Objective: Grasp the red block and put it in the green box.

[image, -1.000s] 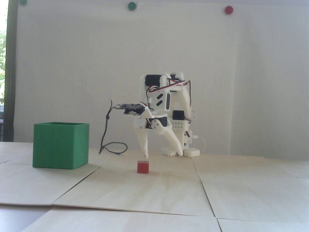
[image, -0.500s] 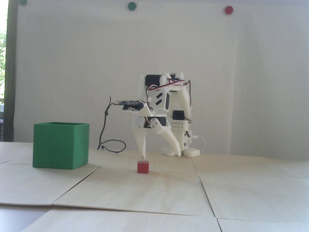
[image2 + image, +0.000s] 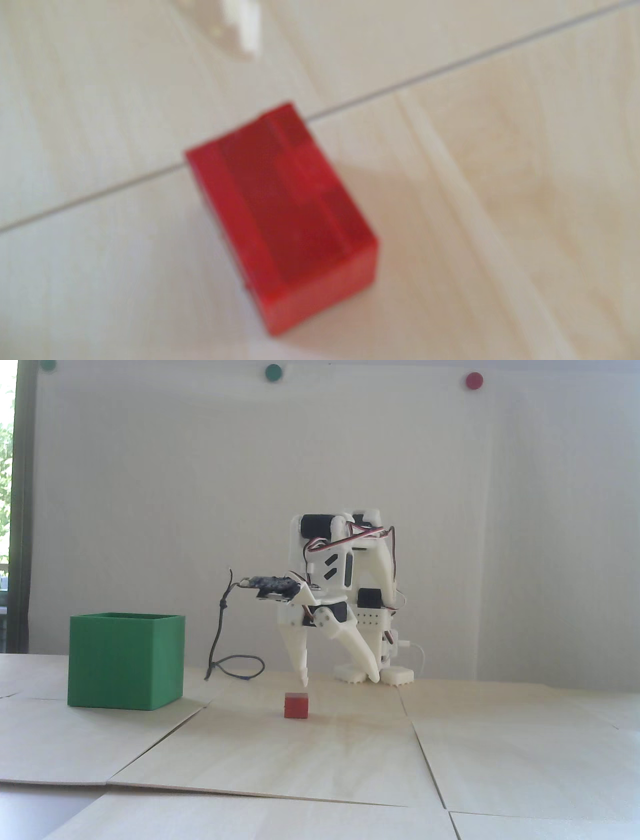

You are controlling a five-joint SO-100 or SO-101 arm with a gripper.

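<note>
The red block sits on the pale wooden table, to the right of the green box in the fixed view. The box stands upright with its open top up. My gripper points down, open and empty, with its jaws spread wide. In the fixed view, one fingertip hangs just above the block's far upper edge, and the other is well to the block's right. In the wrist view the red block is large and blurred in the middle, and one white fingertip shows at the top edge.
A dark cable hangs from the wrist camera and loops on the table between box and arm. The arm's base stands behind the block. Panel seams cross the table. Green and red round dots are on the wall.
</note>
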